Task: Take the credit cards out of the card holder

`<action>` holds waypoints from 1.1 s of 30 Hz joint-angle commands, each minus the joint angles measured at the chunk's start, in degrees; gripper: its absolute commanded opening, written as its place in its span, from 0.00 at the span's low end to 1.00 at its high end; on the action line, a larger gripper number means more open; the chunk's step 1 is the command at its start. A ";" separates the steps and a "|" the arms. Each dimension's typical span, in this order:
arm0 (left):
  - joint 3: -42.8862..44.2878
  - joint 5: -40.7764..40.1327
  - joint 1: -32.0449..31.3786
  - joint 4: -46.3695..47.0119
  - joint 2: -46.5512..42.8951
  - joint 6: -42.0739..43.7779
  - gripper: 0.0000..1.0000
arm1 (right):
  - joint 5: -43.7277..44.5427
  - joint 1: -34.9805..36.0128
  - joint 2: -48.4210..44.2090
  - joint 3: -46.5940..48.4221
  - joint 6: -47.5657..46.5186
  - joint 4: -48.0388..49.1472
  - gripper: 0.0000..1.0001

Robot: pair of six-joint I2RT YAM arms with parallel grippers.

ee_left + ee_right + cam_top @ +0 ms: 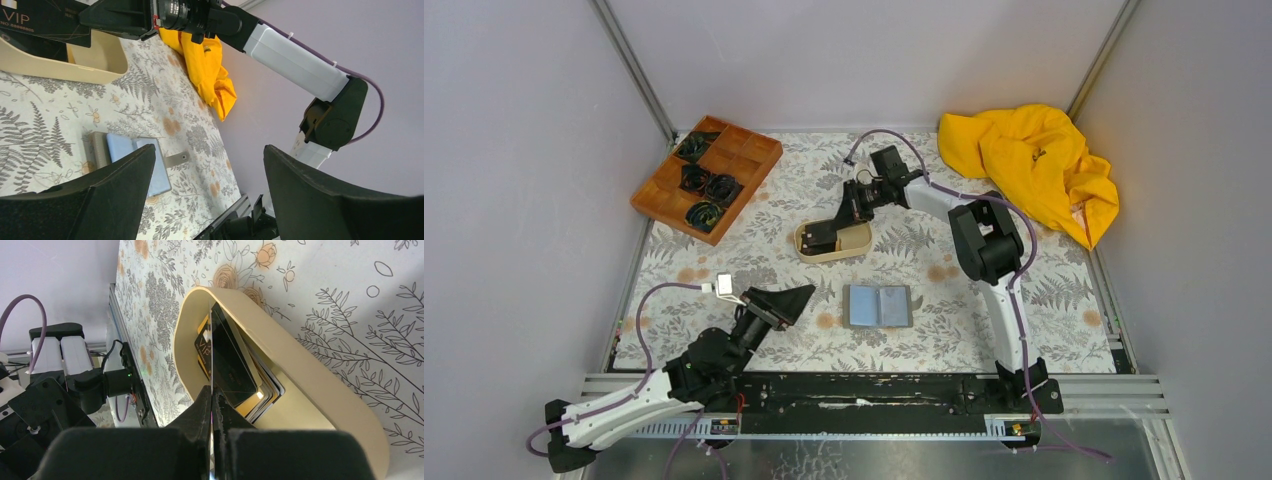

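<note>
The card holder (879,306) lies open on the patterned cloth, pale blue-grey inside up; it also shows in the left wrist view (125,152). My right gripper (826,234) is over the beige oval tray (860,243). In the right wrist view it (212,392) is shut on a thin credit card (211,340) seen edge-on, held slanting over the tray (300,370). Several more credit cards (235,375), the top one black with gold "VIP", lie stacked in the tray. My left gripper (790,298) is open and empty, left of the holder, well above the table; its fingers (120,175) are wide apart.
A brown compartment tray (707,175) with dark coiled items stands at the back left. A crumpled yellow cloth (1034,165) lies at the back right. Grey walls enclose the table on three sides. The right arm (295,55) reaches across above the beige tray (95,65).
</note>
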 commanded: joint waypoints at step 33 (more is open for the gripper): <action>-1.12 -0.04 -0.05 -2.11 0.29 3.48 0.88 | 11.20 1.45 -13.37 -5.77 -4.87 -1.40 0.41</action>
